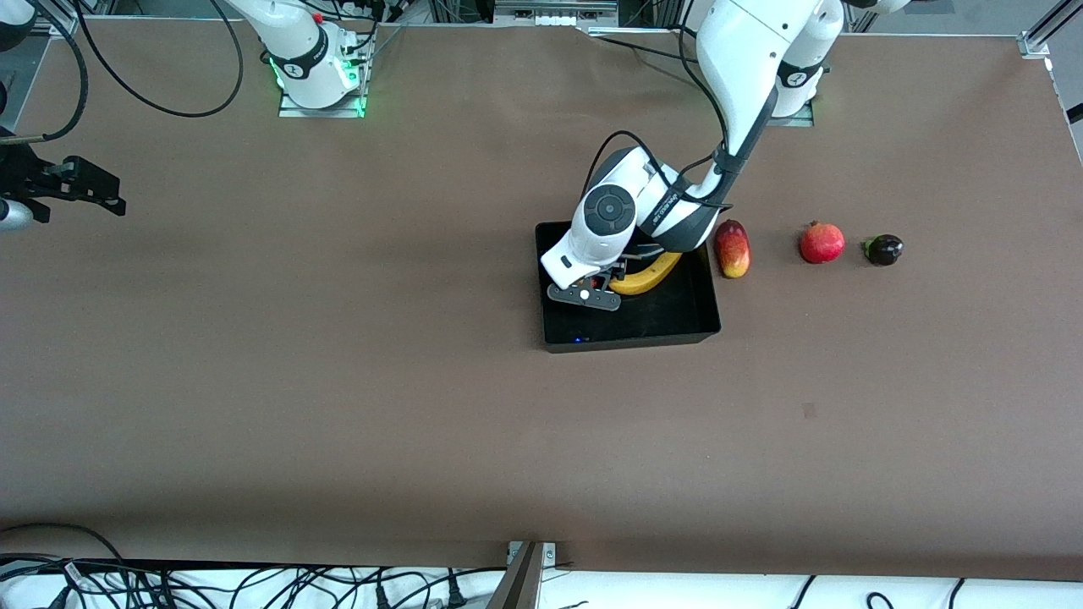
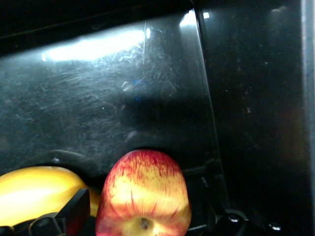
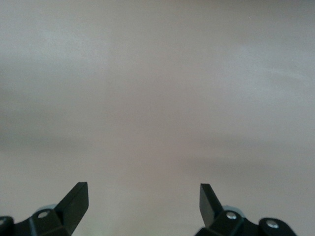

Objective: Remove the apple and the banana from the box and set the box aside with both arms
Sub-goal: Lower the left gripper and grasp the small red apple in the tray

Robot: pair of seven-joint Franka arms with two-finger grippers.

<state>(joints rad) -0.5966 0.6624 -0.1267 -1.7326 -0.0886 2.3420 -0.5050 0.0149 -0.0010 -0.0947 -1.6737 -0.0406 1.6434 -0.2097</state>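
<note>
Front view: the left arm reaches down into the box (image 1: 668,326), its gripper (image 1: 602,283) low inside at the end of the box toward the right arm. The banana (image 1: 647,276) lies in the box beside the gripper, its long axis slanting from near the gripper up toward the box corner nearest the left arm's base, curve bowed toward the camera. In the left wrist view the apple (image 2: 143,196) sits between the fingers (image 2: 74,209) with its stem dimple facing the wrist camera, the banana (image 2: 34,194) just beside it; whether the fingers press on the apple I cannot tell. Outside the box, toward the left arm's end of the table (image 1: 338,406), stand a red-and-yellow mango (image 1: 733,248) lying lengthwise toward the camera, then a red pomegranate (image 1: 821,242), then a dark eggplant (image 1: 883,249). The right gripper (image 1: 80,190) waits over bare table at its own end, fingers (image 3: 76,199) spread wide and holding nothing.
</note>
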